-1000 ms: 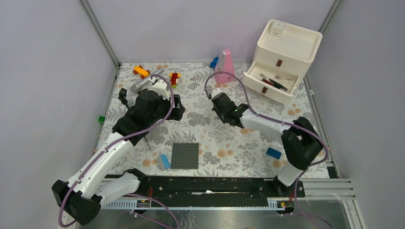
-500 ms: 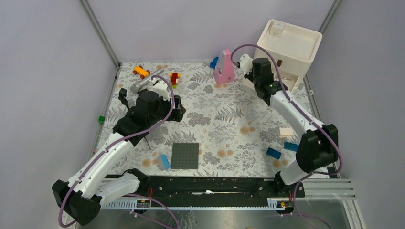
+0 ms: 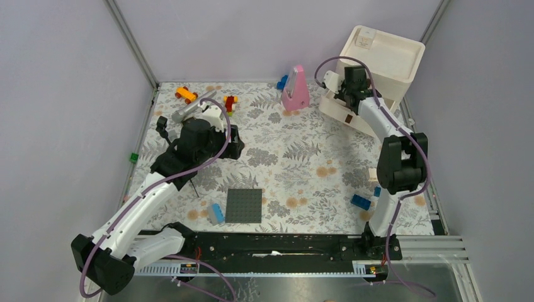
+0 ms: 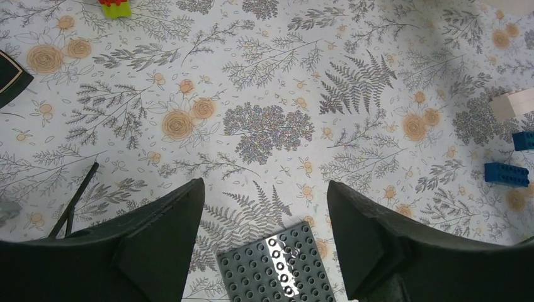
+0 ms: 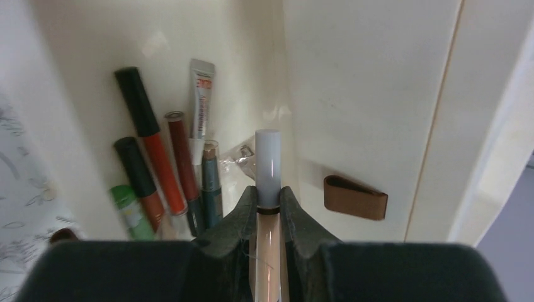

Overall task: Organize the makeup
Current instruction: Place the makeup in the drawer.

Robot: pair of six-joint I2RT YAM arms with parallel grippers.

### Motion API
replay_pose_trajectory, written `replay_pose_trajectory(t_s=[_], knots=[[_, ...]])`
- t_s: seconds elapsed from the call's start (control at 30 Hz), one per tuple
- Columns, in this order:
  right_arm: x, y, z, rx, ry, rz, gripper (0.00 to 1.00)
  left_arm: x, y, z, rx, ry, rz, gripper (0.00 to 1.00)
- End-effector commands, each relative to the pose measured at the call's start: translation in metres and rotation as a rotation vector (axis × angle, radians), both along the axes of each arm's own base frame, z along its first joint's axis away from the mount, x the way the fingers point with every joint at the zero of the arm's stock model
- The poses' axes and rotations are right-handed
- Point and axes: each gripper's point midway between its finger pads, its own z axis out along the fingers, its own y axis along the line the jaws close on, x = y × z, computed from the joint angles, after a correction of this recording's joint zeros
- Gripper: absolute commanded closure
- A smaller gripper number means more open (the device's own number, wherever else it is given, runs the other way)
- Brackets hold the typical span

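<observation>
The only writing is red lettering at the top of a silver tube (image 5: 200, 100) in the open drawer (image 5: 44, 126); it is too blurred to read. A small label on top of the white drawer unit (image 3: 384, 60) is also illegible.

The right gripper (image 5: 267, 190) is over that drawer, at 1 o'clock on the floral mat (image 3: 296, 157). Its jaws are closed on a pale pink stick (image 5: 267, 163), whose white cap points out past the fingertips. The rest of the drawer's makeup lies at 9 to 10 o'clock of the cap: the tube, red-and-black sticks (image 5: 151, 151), a teal stick (image 5: 211, 182) and a green item (image 5: 129, 211). At 3 o'clock the upper drawer's front, with its brown pull tab (image 5: 356, 196), stands close by.

The left gripper (image 4: 264, 184) hovers over the mat with its jaws wide apart, holding nothing. A grey studded plate (image 4: 277, 270) lies at 6 o'clock of it, a thin black brush (image 4: 75, 198) at 9 o'clock, and a beige sponge block (image 4: 513, 104) and blue bricks (image 4: 507, 173) at 3 o'clock. Bare mat stretches ahead.
</observation>
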Motion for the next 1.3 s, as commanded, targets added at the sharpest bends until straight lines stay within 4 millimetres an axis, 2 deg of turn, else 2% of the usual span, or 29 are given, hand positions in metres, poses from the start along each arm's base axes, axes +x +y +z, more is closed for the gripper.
replay_pose_trajectory(t_s=[0.0, 0.1, 0.13, 0.23, 0.37, 0.5, 0.6, 0.63, 0.7, 0.8, 0.83, 0.87, 1.0, 1.1, 1.17, 1.27], knots=[[0.02, -0.011, 0.012, 0.028, -0.015, 0.009, 0.99, 0.009, -0.002, 0.008, -0.028, -0.034, 0.005, 0.22], [0.026, -0.009, 0.012, 0.059, -0.03, -0.007, 0.66, 0.011, -0.001, 0.007, -0.028, -0.03, 0.008, 0.22], [0.027, -0.009, 0.014, 0.068, -0.039, -0.013, 0.62, 0.011, 0.0, 0.007, -0.029, -0.03, 0.009, 0.22], [0.028, -0.01, 0.02, 0.09, -0.059, -0.046, 0.58, 0.012, 0.001, 0.006, -0.029, -0.028, 0.014, 0.22], [0.021, -0.005, 0.04, 0.206, -0.083, -0.11, 0.49, 0.014, 0.002, 0.005, -0.029, -0.022, 0.016, 0.22], [0.01, 0.006, 0.069, 0.483, -0.189, -0.266, 0.45, 0.016, 0.004, 0.004, -0.028, -0.02, 0.025, 0.22], [-0.006, 0.017, 0.078, 0.78, -0.257, -0.462, 0.44, 0.017, 0.006, 0.003, -0.028, -0.017, 0.031, 0.22], [-0.015, 0.028, 0.076, 0.9, -0.24, -0.515, 0.44, 0.017, 0.006, 0.003, -0.028, -0.017, 0.032, 0.22], [-0.031, 0.046, 0.07, 1.032, -0.226, -0.576, 0.42, 0.018, 0.006, 0.003, -0.029, -0.016, 0.035, 0.22], [-0.058, 0.069, 0.069, 1.165, -0.296, -0.594, 0.37, 0.018, 0.006, 0.002, -0.027, -0.014, 0.035, 0.22], [-0.068, 0.078, 0.056, 1.191, -0.294, -0.602, 0.33, 0.018, 0.007, 0.002, -0.027, -0.013, 0.036, 0.22], [-0.075, 0.083, 0.051, 1.225, -0.3, -0.616, 0.32, 0.018, 0.007, 0.002, -0.028, -0.014, 0.036, 0.22], [-0.098, 0.083, 0.025, 1.35, -0.308, -0.768, 0.3, 0.018, 0.007, 0.002, -0.028, -0.014, 0.038, 0.22], [-0.108, 0.081, -0.002, 1.369, -0.287, -0.842, 0.28, 0.016, 0.004, 0.003, -0.04, -0.009, 0.014, 0.22], [-0.112, 0.077, -0.016, 1.347, -0.278, -0.89, 0.25, 0.015, 0.004, 0.005, -0.043, -0.015, 0.013, 0.23], [-0.11, 0.073, -0.025, 1.317, -0.286, -0.925, 0.21, 0.014, 0.007, 0.009, -0.043, -0.022, 0.026, 0.23]])
